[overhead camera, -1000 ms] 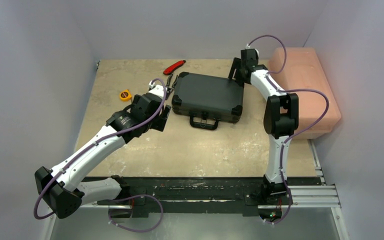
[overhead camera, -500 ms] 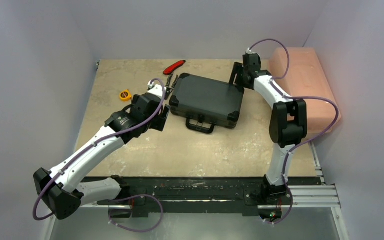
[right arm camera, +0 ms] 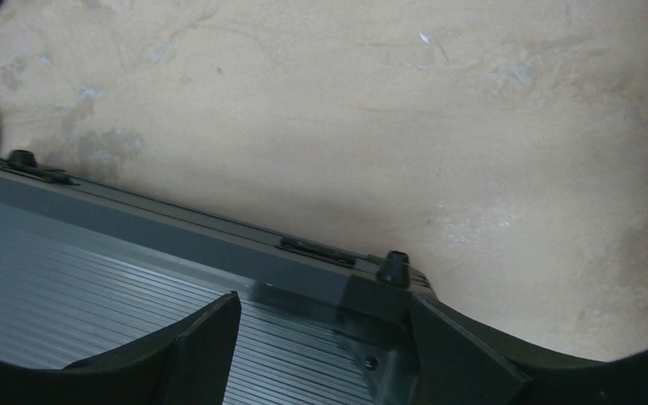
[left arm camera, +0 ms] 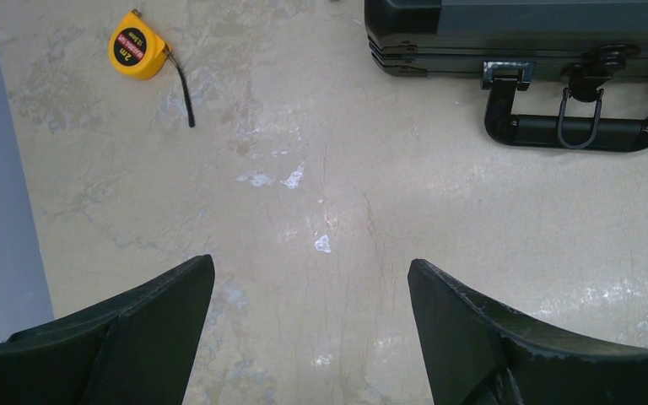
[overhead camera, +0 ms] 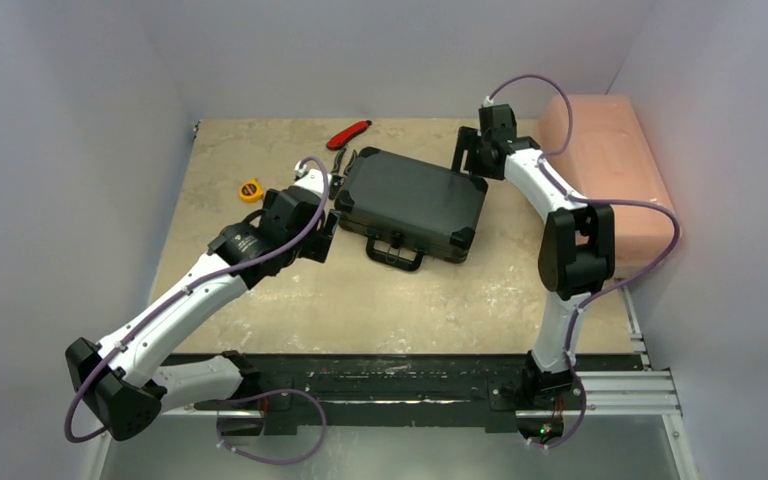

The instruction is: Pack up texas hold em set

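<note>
**A:** Left gripper (overhead camera: pixel 327 233), seen from above: spread wide and holding nothing, with the shut case (overhead camera: pixel 415 200) just to its right. Right gripper (overhead camera: pixel 463 155) sits at the case's far corner, also open.

**B:** Left wrist view?

**A:** Bare counter (left arm camera: pixel 321 194) between the fingers. The handle (left arm camera: pixel 582 133) lies ahead, to the right.

**B:** Right wrist?

**A:** Fingers apart above the edge of the ribbed lid (right arm camera: pixel 93 270), gripping nothing.

**B:** Handling?

**A:** Rigid, smooth-sided, and probably heavy if it's fully loaded. I'd take the handle, or push at a corner.
</note>
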Controlling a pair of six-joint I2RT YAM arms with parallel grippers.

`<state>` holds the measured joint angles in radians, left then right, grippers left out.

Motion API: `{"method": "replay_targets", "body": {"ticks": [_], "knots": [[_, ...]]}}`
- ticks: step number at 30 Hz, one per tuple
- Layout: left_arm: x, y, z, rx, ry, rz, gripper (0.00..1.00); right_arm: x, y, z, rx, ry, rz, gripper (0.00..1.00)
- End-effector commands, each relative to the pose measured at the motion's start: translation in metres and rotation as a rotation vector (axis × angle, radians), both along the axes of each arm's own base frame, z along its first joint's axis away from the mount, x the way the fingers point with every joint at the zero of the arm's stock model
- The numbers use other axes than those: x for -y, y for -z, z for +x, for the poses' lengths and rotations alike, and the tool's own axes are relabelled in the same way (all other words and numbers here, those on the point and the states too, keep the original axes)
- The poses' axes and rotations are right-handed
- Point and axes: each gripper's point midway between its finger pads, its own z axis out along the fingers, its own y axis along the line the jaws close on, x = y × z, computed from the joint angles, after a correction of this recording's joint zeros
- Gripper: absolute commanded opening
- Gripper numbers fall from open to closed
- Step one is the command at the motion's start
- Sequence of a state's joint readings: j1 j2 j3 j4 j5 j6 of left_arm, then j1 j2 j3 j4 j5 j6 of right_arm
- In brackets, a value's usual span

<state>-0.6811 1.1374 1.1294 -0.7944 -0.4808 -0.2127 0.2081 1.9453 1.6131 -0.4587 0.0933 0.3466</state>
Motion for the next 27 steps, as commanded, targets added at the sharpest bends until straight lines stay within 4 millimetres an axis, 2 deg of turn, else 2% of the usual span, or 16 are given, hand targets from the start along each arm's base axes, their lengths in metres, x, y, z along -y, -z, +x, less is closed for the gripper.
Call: {"method": "replay_targets", "body": {"ticks": [1,4,6,11,14,19,24,27], "knots": [[-0.007,-0.007,0.0,0.037,-0.01,0.005,0.85,-0.024,-0.011,0.014,0.0,-0.053,0.019,0.78],[-0.008,-0.007,0.001,0.038,-0.015,0.011,0.85,-0.028,-0.008,0.033,0.014,-0.059,0.015,0.78],[-0.009,-0.007,0.0,0.038,-0.017,0.014,0.85,-0.03,0.002,0.043,0.003,-0.067,0.008,0.78],[-0.009,-0.007,0.001,0.04,-0.018,0.017,0.85,-0.038,0.028,0.049,-0.06,-0.098,0.017,0.71],[-0.009,-0.006,0.001,0.039,-0.016,0.02,0.85,-0.038,0.037,0.042,-0.084,-0.102,0.02,0.68],[-0.007,-0.005,0.002,0.034,-0.012,0.017,0.85,-0.035,0.05,0.017,-0.14,-0.118,0.025,0.65],[-0.007,-0.005,0.002,0.032,-0.013,0.022,0.84,-0.046,0.054,-0.012,-0.163,-0.156,0.109,0.63],[-0.008,-0.005,0.002,0.031,-0.015,0.025,0.84,-0.046,0.05,-0.026,-0.173,-0.154,0.123,0.63]]}}
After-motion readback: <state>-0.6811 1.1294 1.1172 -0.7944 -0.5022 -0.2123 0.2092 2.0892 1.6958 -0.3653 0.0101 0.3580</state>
